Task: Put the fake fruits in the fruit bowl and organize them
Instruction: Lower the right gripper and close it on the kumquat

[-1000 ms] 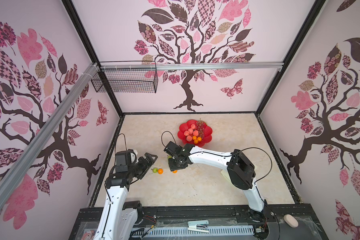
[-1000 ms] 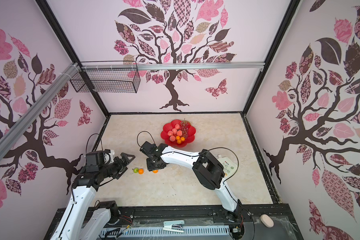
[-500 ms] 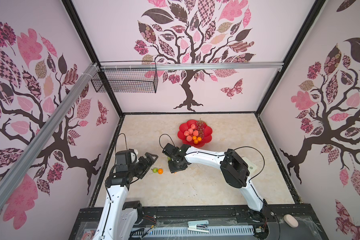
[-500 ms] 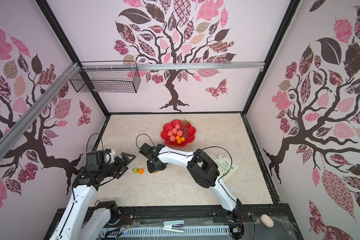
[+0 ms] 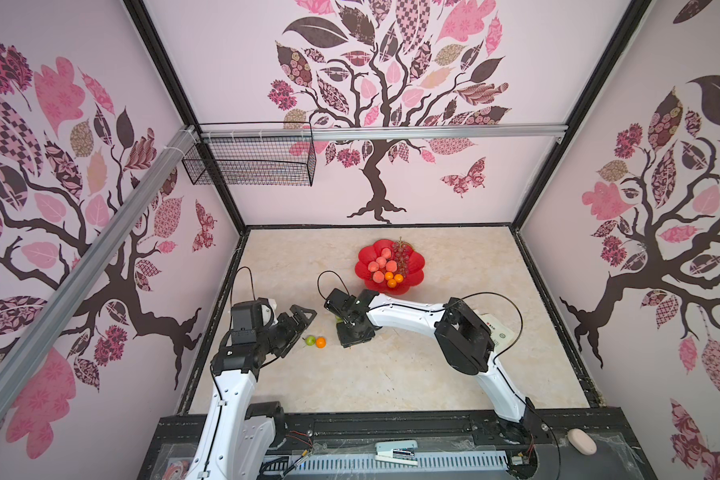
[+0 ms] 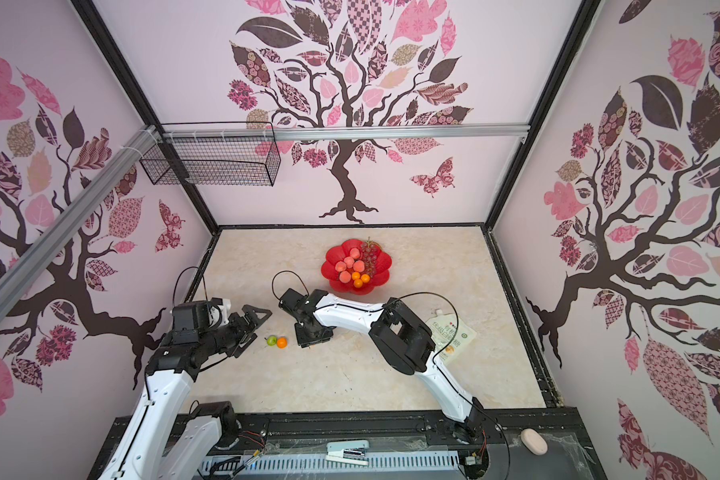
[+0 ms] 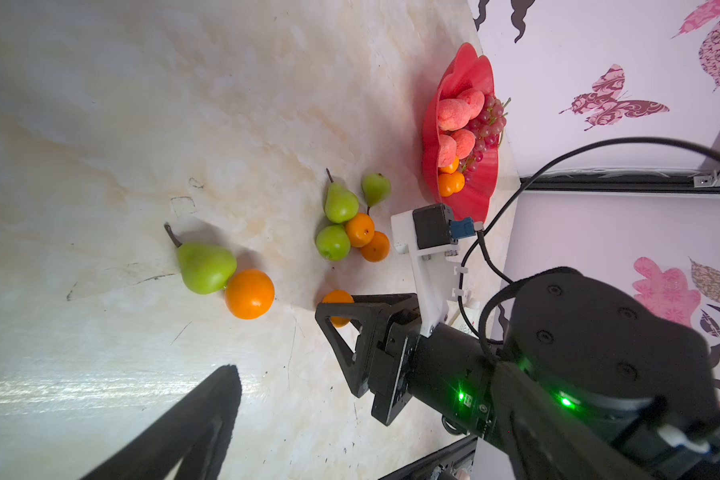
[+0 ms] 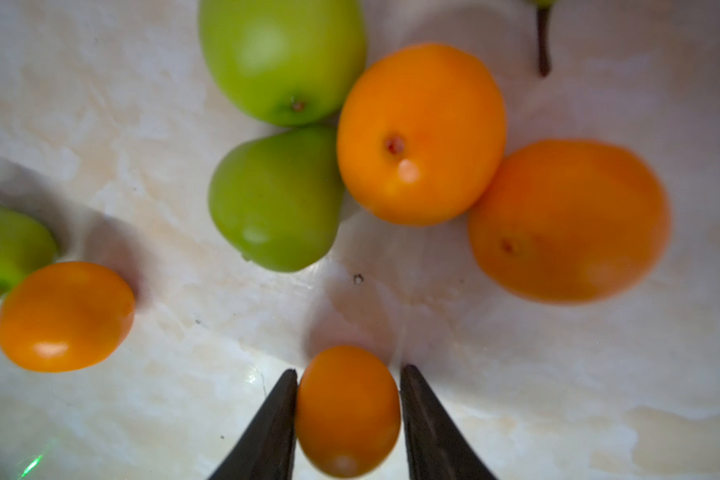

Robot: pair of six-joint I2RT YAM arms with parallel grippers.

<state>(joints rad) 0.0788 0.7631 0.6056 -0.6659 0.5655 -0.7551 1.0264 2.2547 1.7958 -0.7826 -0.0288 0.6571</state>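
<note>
Eight fruits are counted outside the fruit bowl (image 5: 410, 286), which is set above the middle of the floor in both top views. Peaches (image 5: 381, 262), a grape bunch (image 5: 402, 257) and three bowl oranges (image 5: 392, 283) are already laid in it. At the lower centre of the right wrist view a small orange (image 8: 347, 424) is between the jaws of the right gripper (image 8: 348, 374), which are still closing on it. Three green fruits (image 7: 341, 203) and two loose oranges (image 7: 359, 229) are clustered nearby. A lone pear (image 5: 309, 340) and its neighbour orange (image 5: 320, 342) are found beside the left gripper (image 5: 304, 328), which is held wide and empty. Roughly half is judged done.
</note>
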